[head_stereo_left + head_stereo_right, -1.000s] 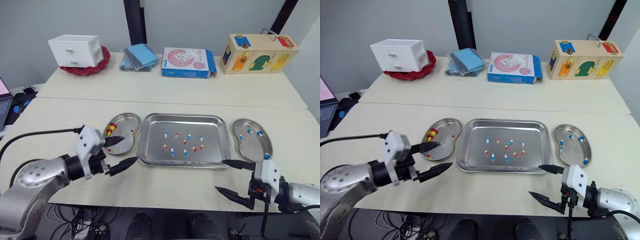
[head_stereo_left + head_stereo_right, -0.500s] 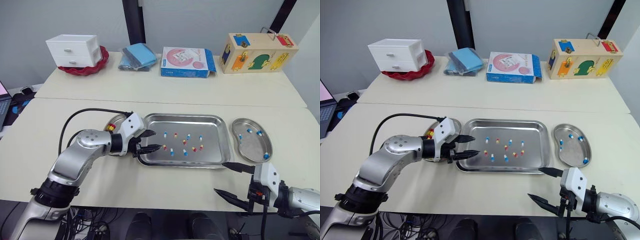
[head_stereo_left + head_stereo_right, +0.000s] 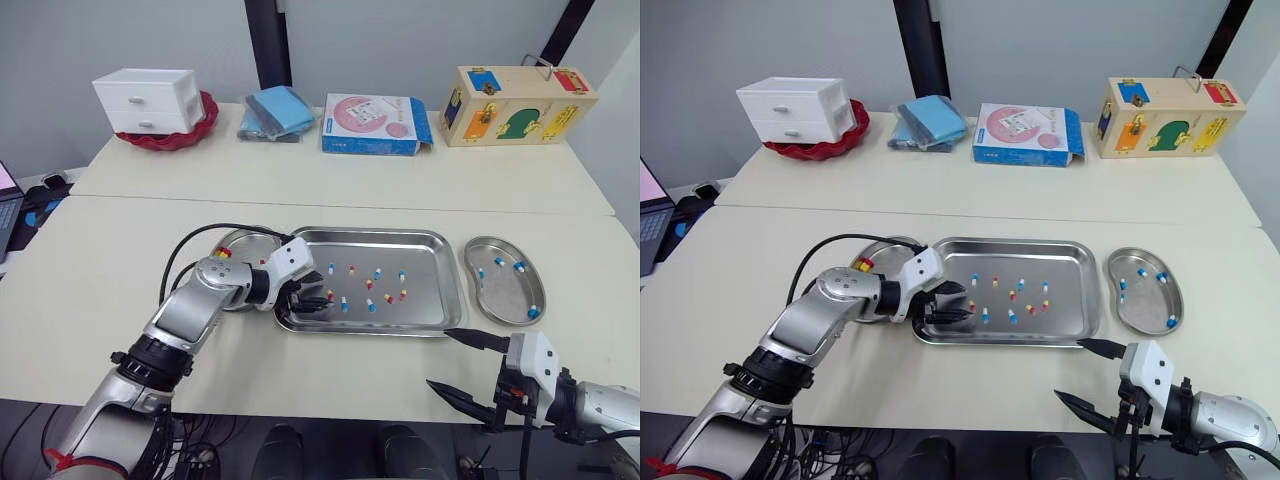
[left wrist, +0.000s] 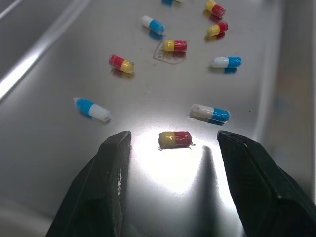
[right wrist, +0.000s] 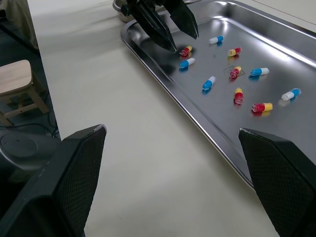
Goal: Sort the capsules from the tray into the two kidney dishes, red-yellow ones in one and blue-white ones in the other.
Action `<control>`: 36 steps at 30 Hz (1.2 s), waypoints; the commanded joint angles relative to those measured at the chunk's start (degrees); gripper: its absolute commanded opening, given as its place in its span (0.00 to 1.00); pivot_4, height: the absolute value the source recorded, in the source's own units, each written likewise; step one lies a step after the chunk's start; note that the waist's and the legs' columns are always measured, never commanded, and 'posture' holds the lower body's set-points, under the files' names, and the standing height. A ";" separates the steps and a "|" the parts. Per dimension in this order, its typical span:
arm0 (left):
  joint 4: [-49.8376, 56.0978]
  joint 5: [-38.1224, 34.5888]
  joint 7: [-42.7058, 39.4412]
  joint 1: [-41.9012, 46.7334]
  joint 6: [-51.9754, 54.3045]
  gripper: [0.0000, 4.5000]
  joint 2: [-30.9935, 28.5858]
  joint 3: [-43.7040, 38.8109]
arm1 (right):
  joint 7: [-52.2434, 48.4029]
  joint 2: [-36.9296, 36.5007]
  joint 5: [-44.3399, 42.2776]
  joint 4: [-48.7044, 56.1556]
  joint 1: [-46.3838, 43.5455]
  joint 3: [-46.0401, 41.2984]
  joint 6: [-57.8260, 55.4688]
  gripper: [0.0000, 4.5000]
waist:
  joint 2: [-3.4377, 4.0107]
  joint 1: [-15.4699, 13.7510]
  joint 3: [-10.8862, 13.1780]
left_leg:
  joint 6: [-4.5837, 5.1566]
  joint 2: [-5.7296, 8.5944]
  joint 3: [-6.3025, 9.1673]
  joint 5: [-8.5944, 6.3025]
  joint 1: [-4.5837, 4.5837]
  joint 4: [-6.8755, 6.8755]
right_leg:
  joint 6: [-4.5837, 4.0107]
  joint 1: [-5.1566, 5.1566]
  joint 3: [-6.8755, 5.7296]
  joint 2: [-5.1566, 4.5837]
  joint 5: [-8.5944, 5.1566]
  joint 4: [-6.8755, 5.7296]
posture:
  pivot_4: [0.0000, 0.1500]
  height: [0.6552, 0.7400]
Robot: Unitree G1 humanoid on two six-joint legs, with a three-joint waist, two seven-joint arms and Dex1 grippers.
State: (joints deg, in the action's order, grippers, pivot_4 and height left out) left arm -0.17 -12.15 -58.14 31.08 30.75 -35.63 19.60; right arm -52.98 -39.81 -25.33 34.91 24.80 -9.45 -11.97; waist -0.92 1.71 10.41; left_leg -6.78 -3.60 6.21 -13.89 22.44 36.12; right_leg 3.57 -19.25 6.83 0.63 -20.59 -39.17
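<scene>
Left eye view gives us the broad cream table (image 3: 120, 250), with bare surface along its front edge and out to the left of the metalware. At its middle lies the rectangular steel tray (image 3: 432, 290), a raised rim running all round it. The tray floor is bare along the right wall, and the loose capsules (image 3: 370, 285) cluster across its left and middle part.

A steel kidney dish on the left (image 3: 250, 240) sits just beside the tray's left rim and holds red-yellow capsules (image 3: 221, 254). A steel kidney dish on the right (image 3: 505, 290) lies just beside the right rim and holds blue-white capsules (image 3: 533, 312).

We see the left gripper (image 3: 312, 298) reaching over the tray's left rim, its tips low over the tray floor near the front left corner. Its fingers (image 4: 111, 163) stand partly apart and hold nothing. One red-yellow capsule (image 4: 175, 139) lies flat between them, clear of both, and a blue-white capsule (image 4: 211, 113) rests just beside it, toward one finger.

The right gripper (image 3: 440, 358) hangs over the bare front strip of the table, near the tray's front right corner, spread wide and empty.
</scene>
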 commanded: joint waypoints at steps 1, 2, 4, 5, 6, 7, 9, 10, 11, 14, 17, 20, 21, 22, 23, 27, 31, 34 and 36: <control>0.06 1.35 -0.12 1.04 -0.57 0.63 0.61 0.03 | 0.36 0.12 0.04 1.93 0.56 -0.42 1.14 1.00 | 0.00 -0.01 0.00 | 0.00 0.00 0.00 0.00 0.00 0.00 | 0.00 0.00 0.00 0.00 0.00 0.00 | 1.00 1.00; -0.07 1.62 -0.08 1.09 -0.52 0.63 0.80 0.15 | 0.46 0.10 0.03 1.94 0.68 -0.44 1.21 1.00 | 0.00 -0.01 0.00 | 0.00 0.00 0.00 0.00 -0.01 0.00 | 0.00 0.00 0.00 0.00 0.00 -0.01 | 1.00 1.00; -0.25 2.57 -0.24 1.15 -0.71 0.63 0.88 0.69 | 0.59 0.05 0.01 1.97 0.92 -0.49 1.32 1.00 | 0.00 0.00 0.00 | 0.00 0.00 0.00 0.00 -0.01 0.00 | 0.00 0.00 0.00 0.00 0.00 -0.01 | 1.00 1.00; -0.39 3.15 -0.19 1.13 -0.92 0.63 0.92 0.93 | 0.67 0.04 -0.03 2.00 0.99 -0.52 1.33 1.00 | 0.00 0.00 0.00 | 0.00 0.00 0.00 0.00 -0.01 0.00 | 0.00 0.00 0.00 0.00 0.00 -0.01 | 1.00 1.00; -0.51 3.65 -0.28 1.10 -1.10 0.63 0.91 1.15 | 0.73 0.02 -0.07 2.04 1.07 -0.54 1.35 1.00 | 0.00 0.00 0.00 | 0.00 0.00 0.00 0.00 -0.01 0.00 | 0.00 0.00 0.00 0.00 0.00 -0.01 | 1.00 1.00; -0.62 4.00 -0.46 1.02 -0.96 0.63 0.93 1.38 | 0.78 0.00 -0.10 2.06 1.18 -0.59 1.35 1.00 | 0.00 0.00 0.00 | 0.00 0.00 0.00 0.00 -0.01 0.00 | 0.00 0.00 0.00 0.00 0.00 -0.01 | 1.00 1.00; -0.67 4.24 -0.86 0.86 -0.26 0.63 1.04 1.55 | 0.85 0.00 -0.15 2.12 1.38 -0.67 1.37 1.00 | 0.00 0.01 0.00 | 0.00 0.00 0.00 0.00 -0.01 0.00 | 0.00 0.00 0.00 0.00 0.00 -0.01 | 1.00 1.00; -0.77 4.55 -0.93 0.78 -0.32 0.63 1.04 1.72 | 0.86 -0.02 -0.17 2.17 1.48 -0.73 1.38 1.00 | 0.00 0.02 0.00 | 0.00 0.00 0.00 0.00 -0.01 0.00 | 0.00 0.00 0.01 0.00 0.00 -0.01 | 1.00 1.00; -0.90 4.79 -0.93 0.69 -0.44 0.59 1.13 1.78 | 0.89 -0.03 -0.16 2.22 1.59 -0.77 1.41 1.00 | 0.00 0.02 0.00 | 0.00 0.00 0.01 0.00 -0.01 0.00 | 0.00 0.00 0.00 0.00 0.00 -0.01 | 1.00 1.00; -1.28 5.60 -0.83 0.60 -0.74 0.46 1.51 1.99 | 0.96 -0.06 -0.19 2.34 1.81 -0.89 1.41 1.00 | 0.01 0.01 -0.01 | 0.00 0.00 0.00 0.00 -0.02 0.00 | 0.00 0.01 0.01 0.00 0.00 -0.01 | 1.00 1.00; -1.69 6.49 -0.44 0.75 -0.96 0.26 2.31 2.38 | 1.04 -0.06 -0.22 2.51 2.05 -0.94 1.34 1.00 | 0.01 -0.03 -0.01 | 0.00 0.00 0.00 0.00 -0.03 0.01 | 0.00 0.03 0.00 0.00 0.00 -0.01 | 1.00 1.00; -2.07 7.69 -0.49 0.72 -1.86 0.09 2.54 2.88 | 1.11 -0.05 -0.23 2.68 2.21 -0.96 1.27 1.00 | 0.02 -0.03 -0.02 | 0.00 0.00 0.00 0.00 -0.03 0.01 | 0.00 0.04 0.00 0.00 0.00 -0.01 | 1.00 1.00; -2.27 8.18 -0.53 0.69 -2.39 0.09 2.47 3.17 | 1.12 -0.05 -0.24 2.71 2.25 -0.97 1.25 1.00 | 0.02 -0.03 -0.02 | 0.00 0.00 0.00 0.00 -0.03 0.01 | 0.00 0.04 0.01 0.00 0.00 -0.01 | 1.00 1.00; -2.39 8.51 -0.57 0.66 -2.76 0.09 2.41 3.35 | 1.13 -0.05 -0.25 2.75 2.29 -0.98 1.24 1.00 | 0.03 -0.02 -0.02 | 0.00 0.00 0.00 0.00 -0.04 0.01 | 0.00 0.05 0.01 0.00 0.00 -0.01 | 1.00 1.00; -2.55 8.75 -0.45 0.60 -2.98 0.09 2.42 3.33 | 1.14 -0.06 -0.25 2.76 2.34 -1.01 1.23 1.00 | 0.04 -0.02 -0.03 | 0.00 0.00 0.00 0.00 -0.06 0.01 | 0.00 0.06 0.01 0.00 0.00 -0.01 | 1.00 1.00; -2.61 8.77 -0.17 0.63 -3.61 0.08 2.57 2.16 | 1.26 -0.03 -0.23 2.75 2.44 -1.06 1.22 1.00 | 0.05 -0.03 -0.04 | 0.00 0.00 0.01 0.00 -0.09 0.01 | 0.00 0.09 0.00 0.00 0.00 -0.02 | 1.00 1.00; 1.19 6.73 -0.30 0.85 -1.83 0.08 1.43 -1.07 | 1.41 -0.01 0.01 2.82 2.57 -0.95 1.53 1.00 | 0.05 0.01 -0.03 | 0.00 0.00 0.00 0.00 -0.09 0.01 | 0.00 0.09 0.01 0.00 0.00 -0.03 | 1.00 1.00; 7.38 3.34 -0.83 0.90 2.38 0.08 -0.83 -5.17 | 1.28 0.03 0.17 2.52 2.23 -1.03 2.33 1.00 | 0.03 0.08 -0.02 | 0.00 -0.01 0.01 0.00 -0.03 0.01 | 0.00 0.03 0.00 0.00 0.00 -0.03 | 1.00 1.00; 10.95 0.83 -1.03 0.55 5.75 0.08 -2.66 -8.16 | 1.32 0.17 -0.04 2.47 1.75 -0.95 2.69 1.00 | 0.03 0.09 -0.02 | 0.00 -0.01 0.02 0.00 0.01 0.00 | 0.00 0.00 0.00 0.00 0.00 -0.03 | 1.00 1.00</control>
State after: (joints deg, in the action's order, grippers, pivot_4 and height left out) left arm 6.49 -8.92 -58.73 31.40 34.30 -37.08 14.95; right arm -51.67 -39.80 -25.26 35.53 26.72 -9.50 -10.59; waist -0.89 1.80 10.38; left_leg -6.78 -3.60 6.22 -13.89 22.45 36.12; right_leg 3.58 -19.25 6.83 0.63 -20.59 -39.20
